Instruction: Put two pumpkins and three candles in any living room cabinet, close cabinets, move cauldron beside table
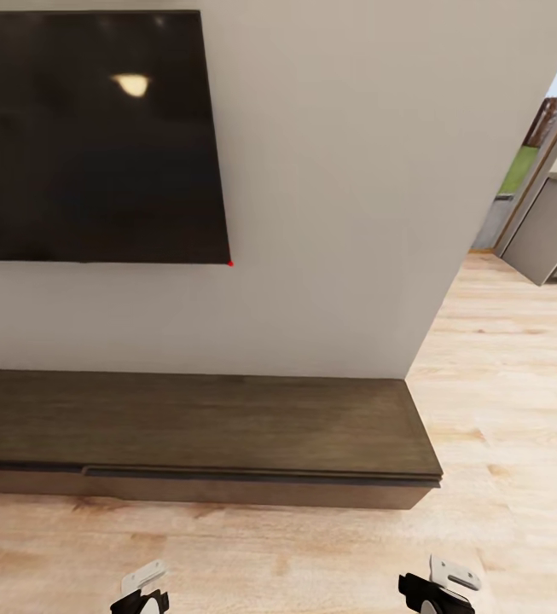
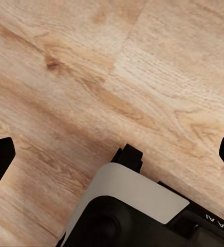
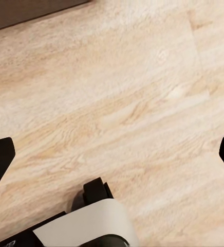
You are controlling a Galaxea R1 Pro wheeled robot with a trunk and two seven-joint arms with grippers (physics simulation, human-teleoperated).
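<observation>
Cabinet [image 1: 201, 426], long, low, dark brown, runs along the foot of the pale wall [image 1: 338, 170] beneath a black wall screen [image 1: 90, 136], its top bare and its flat fronts flush, its right end stopping where the wall ends. Left pincer [image 2: 112, 154] and right pincer [image 3: 112, 154] both hang over light plank floor [image 1: 500, 443] in front of it, fingertips spread wide, holding nothing. Doorway [image 1: 551, 170] opens at far right.
</observation>
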